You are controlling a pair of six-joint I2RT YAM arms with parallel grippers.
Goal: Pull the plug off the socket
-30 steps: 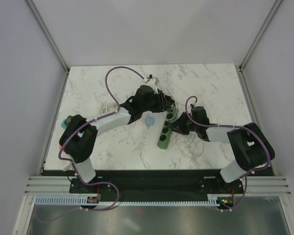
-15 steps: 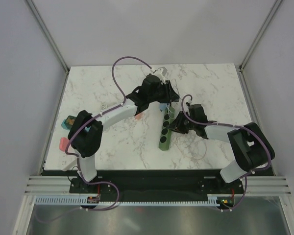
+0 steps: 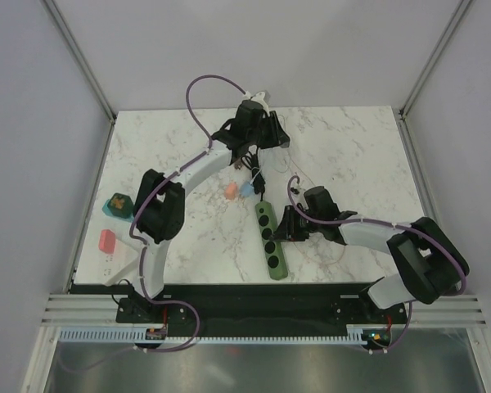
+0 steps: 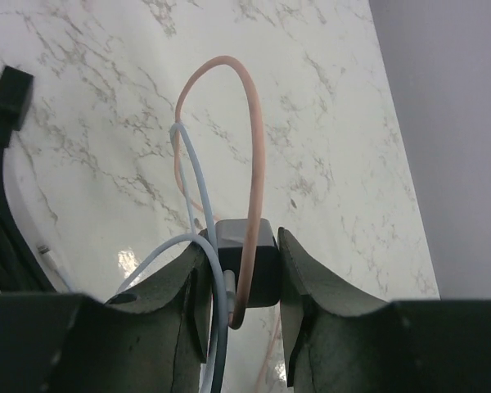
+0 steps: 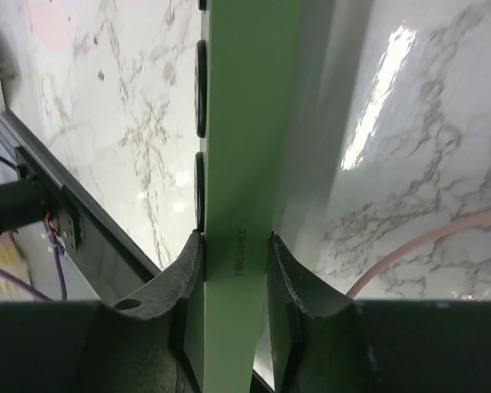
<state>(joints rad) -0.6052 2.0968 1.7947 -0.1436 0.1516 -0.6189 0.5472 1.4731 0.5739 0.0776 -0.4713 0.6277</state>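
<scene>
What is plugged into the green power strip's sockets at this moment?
Nothing visible: from above, the power strip shows only empty dark sockets. The black plug sits clamped in the left gripper, its prongs hidden between the fingers.

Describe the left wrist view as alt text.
Left gripper shut on a black plug above the marble table. A peach cable and a pale blue cable loop out from it; no socket in view.

table (image 3: 352, 147): white marble | walls (image 3: 270, 49): plain grey | corner posts (image 3: 79, 59): aluminium
</scene>
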